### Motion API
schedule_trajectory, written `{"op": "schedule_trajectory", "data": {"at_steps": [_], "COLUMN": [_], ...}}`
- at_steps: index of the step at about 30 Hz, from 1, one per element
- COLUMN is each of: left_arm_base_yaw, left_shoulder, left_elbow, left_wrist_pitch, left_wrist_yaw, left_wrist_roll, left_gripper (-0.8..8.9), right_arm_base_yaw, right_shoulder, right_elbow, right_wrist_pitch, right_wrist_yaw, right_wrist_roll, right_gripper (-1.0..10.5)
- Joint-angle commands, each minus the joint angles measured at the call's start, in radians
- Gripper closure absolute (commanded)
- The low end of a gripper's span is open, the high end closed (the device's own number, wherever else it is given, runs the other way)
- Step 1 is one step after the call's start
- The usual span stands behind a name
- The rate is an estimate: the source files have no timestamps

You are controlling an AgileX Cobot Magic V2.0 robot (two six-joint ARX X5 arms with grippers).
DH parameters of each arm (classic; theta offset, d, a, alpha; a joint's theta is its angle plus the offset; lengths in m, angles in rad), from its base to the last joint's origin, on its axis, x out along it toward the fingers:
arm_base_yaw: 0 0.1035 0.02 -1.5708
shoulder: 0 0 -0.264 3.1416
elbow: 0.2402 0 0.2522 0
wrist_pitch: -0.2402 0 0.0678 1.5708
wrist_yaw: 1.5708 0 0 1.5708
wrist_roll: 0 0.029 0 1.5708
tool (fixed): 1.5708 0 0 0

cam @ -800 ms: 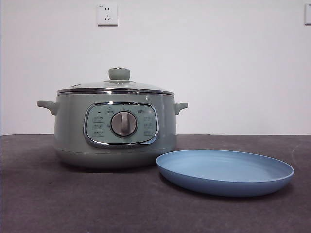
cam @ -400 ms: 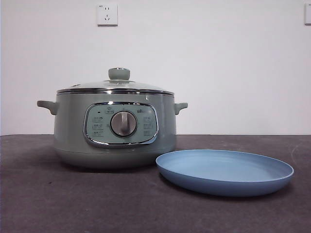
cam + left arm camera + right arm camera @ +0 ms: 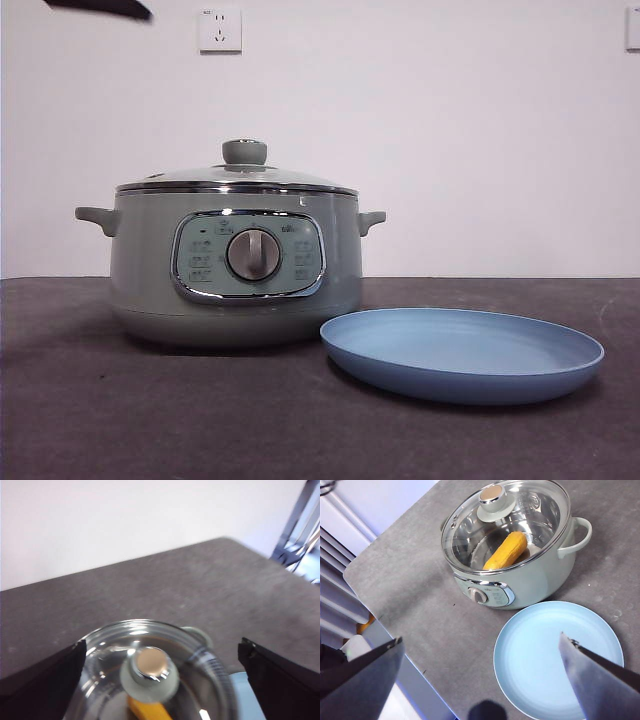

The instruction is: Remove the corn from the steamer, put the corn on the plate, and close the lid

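The sage-green steamer stands left of centre with the glass lid shut on it, knob on top. The light-blue plate lies empty to its right. In the right wrist view the corn lies inside the steamer under the lid, beside the plate. My left gripper is open, high above the lid's knob; the corn shows through the glass. My right gripper is open, high above the table near the plate.
A black arm tip shows at the top left corner of the front view. A wall socket is on the white wall behind. The dark table's edge runs near the steamer in the right wrist view.
A black arm tip has come into the top left corner of the front view. The steamer, lid and plate have not moved.
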Motion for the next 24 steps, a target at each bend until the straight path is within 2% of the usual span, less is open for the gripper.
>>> {"op": "schedule_trajectory", "data": {"at_steps": [1,7,12,16,24], "left_arm_base_yaw": [-0.034,-0.078,-0.106,-0.12,-0.145], "left_shoulder": [0.089,0.254,0.341,0.378,0.401], "left_elbow": [0.035,0.082,0.083,0.083,0.083], "left_wrist_pitch": [0.043,0.109,0.125,0.123,0.11], "left_wrist_yaw": [-0.05,-0.092,-0.145,-0.157,-0.238], "left_wrist_roll": [0.035,0.037,0.086,0.087,0.087], "left_gripper": [2.52,2.52,2.52,2.52,2.56], "right_arm_base_yaw": [0.001,0.001,0.001,0.001,0.001], "right_shoulder": [-0.001,0.0,0.0,0.0,0.0], "right_elbow": [0.005,0.005,0.005,0.005,0.005], "right_wrist_pitch": [0.0,-0.005,-0.014,-0.023,-0.026], "right_wrist_yaw": [0.002,0.003,0.012,0.061,0.08], "right_wrist_roll": [0.003,0.003,0.002,0.002,0.002], "right_gripper": [3.8,3.8,3.8,3.8,3.8]}}
